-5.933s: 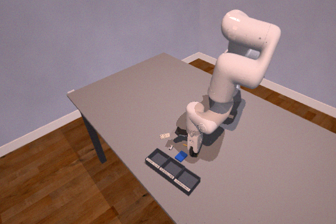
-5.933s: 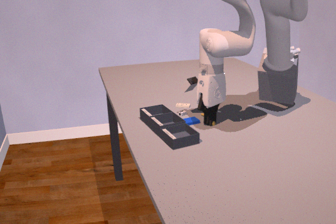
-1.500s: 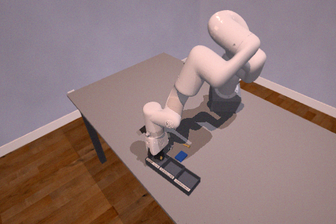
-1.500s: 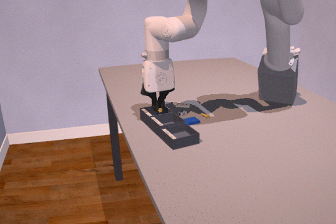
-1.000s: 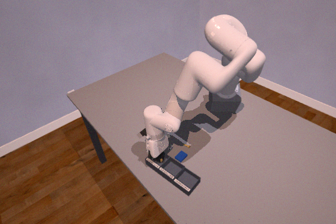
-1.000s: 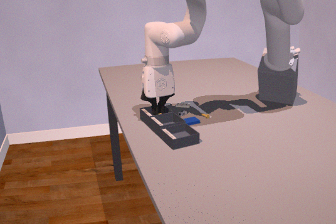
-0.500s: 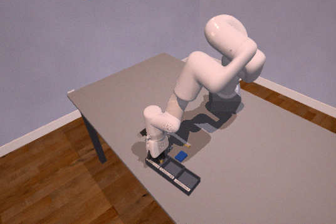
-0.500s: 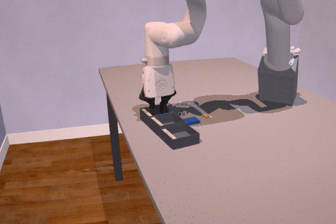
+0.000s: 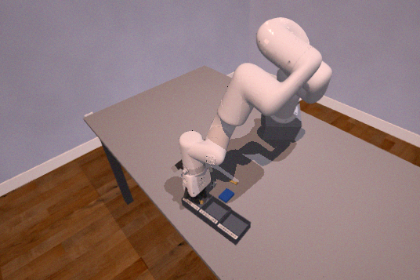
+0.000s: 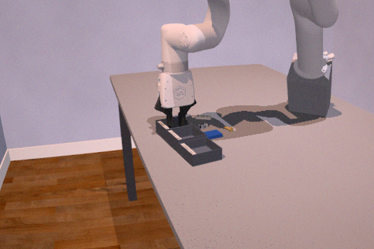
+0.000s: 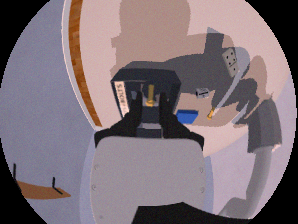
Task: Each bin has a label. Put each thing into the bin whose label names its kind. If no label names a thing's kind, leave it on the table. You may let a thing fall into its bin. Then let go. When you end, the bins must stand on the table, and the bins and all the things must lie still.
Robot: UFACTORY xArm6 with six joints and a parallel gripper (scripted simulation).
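A dark row of three labelled bins point(image 9: 216, 216) stands near the table's left edge and also shows in the exterior view point(image 10: 188, 140). My gripper point(image 9: 200, 199) points straight down into the end bin, and its fingers point(image 10: 176, 121) stand a little apart. In the wrist view a small yellow thing point(image 11: 152, 98) lies on that bin's floor between the open fingers, not clamped. A blue block point(image 9: 226, 194) lies on the table beside the middle bin. A small yellow-tipped piece point(image 10: 228, 128) and two small grey pieces point(image 10: 203, 122) lie just behind the blue block.
The table's left edge runs close along the bins' label side. The arm's base point(image 10: 308, 91) stands at the back right. The other two bins look empty.
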